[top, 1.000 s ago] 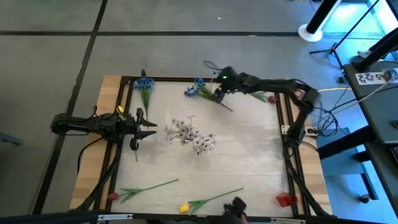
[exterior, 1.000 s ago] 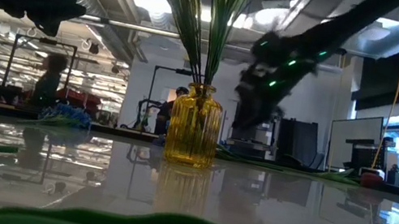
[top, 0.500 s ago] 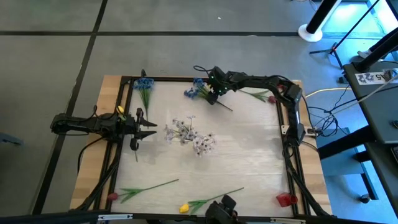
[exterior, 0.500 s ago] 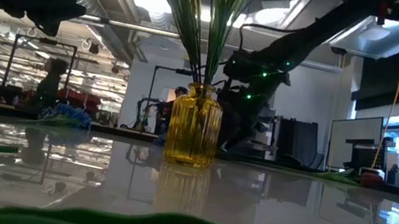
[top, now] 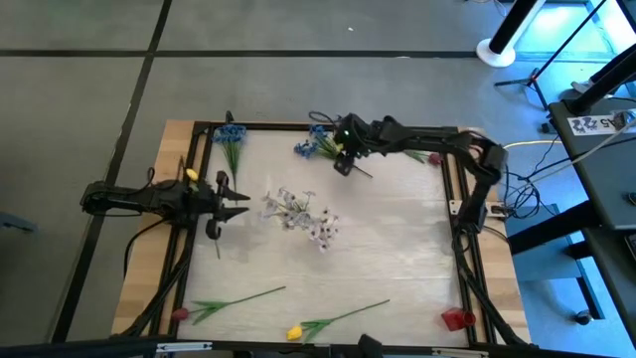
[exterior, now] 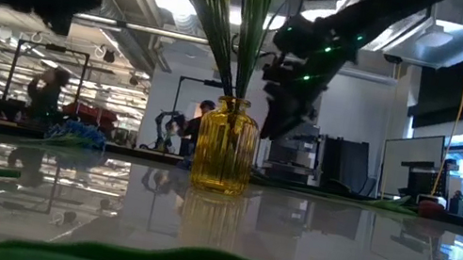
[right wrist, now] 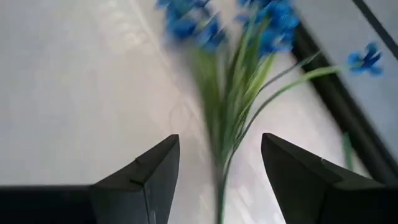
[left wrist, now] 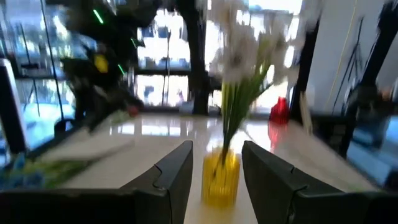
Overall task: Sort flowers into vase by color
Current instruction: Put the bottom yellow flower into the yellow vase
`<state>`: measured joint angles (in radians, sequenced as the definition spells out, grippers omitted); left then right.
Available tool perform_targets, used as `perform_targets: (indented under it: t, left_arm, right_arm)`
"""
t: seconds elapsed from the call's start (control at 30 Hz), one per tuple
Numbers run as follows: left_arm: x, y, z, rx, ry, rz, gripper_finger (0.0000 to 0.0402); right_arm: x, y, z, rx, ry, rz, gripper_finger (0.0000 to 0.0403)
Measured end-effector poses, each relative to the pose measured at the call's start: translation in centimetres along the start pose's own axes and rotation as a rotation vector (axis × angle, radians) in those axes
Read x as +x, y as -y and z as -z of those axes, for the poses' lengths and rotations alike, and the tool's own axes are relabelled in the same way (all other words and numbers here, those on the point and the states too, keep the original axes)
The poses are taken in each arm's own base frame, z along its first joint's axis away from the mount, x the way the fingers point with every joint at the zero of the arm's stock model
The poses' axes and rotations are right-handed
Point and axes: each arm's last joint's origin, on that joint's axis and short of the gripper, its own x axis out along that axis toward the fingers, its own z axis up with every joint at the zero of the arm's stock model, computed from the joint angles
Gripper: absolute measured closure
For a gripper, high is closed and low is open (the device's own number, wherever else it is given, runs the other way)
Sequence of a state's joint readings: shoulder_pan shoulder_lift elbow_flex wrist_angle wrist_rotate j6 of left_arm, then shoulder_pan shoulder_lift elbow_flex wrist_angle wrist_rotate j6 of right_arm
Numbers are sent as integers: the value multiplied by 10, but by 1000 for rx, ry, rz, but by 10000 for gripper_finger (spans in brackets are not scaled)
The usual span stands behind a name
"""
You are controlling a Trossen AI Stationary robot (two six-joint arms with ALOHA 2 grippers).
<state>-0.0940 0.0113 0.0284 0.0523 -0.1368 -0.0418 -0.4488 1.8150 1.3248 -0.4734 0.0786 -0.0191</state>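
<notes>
Two arms over the tabletop. Right hand sits near the far edge, just beside the blue flowers; fingers stand apart with nothing between them, the blue heads and green stems directly ahead in the right wrist view. Against the frame half a second back, the hand has pulled slightly toward mid-tabletop and turned downward; a full second back it was slightly lower and further right. The blue bunch lies where it lay then.

Left hand hangs at the left edge, unmoved across all three high views, fingers parted and empty, aimed at the yellow vase.

Vase at mid-tabletop holds the white-lavender flowers; seen from above, the cluster has shifted a touch toward the far-left since earlier.

A second blue bunch lies at the far-left corner. Red-headed stem and yellow-headed stem lie along the near edge, one pink-headed stem near the far-right corner. A red object sits at the near-right corner. All unchanged.
</notes>
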Motion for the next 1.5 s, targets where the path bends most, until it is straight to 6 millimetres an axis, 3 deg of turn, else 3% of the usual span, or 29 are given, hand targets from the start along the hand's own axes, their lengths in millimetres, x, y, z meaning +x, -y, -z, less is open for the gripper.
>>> perform_targets:
  t: [0.27, 0.43, 0.57, 0.7, 0.87, 1.13, 1.5]
  left_arm:
    - [-2, 0, -18, -10, 184, 5, 266]
    - [-4, 1, -29, 30, 300, 16, 266]
    - [-5, 8, -29, 61, 307, 240, 266]
    - [-9, 15, -31, 46, 387, 499, 266]
    - [-12, 22, -34, -17, 405, 593, 266]
    - [-3, 40, -36, -91, 416, 575, 266]
    - [32, 78, -27, -170, 197, 521, 266]
  right_arm:
    - [-47, -36, 51, -119, 2, 71, 178]
    - [-94, -79, 74, -201, 69, 131, 178]
    - [-129, -120, 91, -264, 160, 107, 178]
    - [-150, -160, 112, -295, 214, 8, 178]
    - [-166, -203, 141, -308, 256, -91, 178]
    - [-182, -258, 174, -315, 329, -333, 178]
    - [-157, -310, 188, -374, 371, -503, 178]
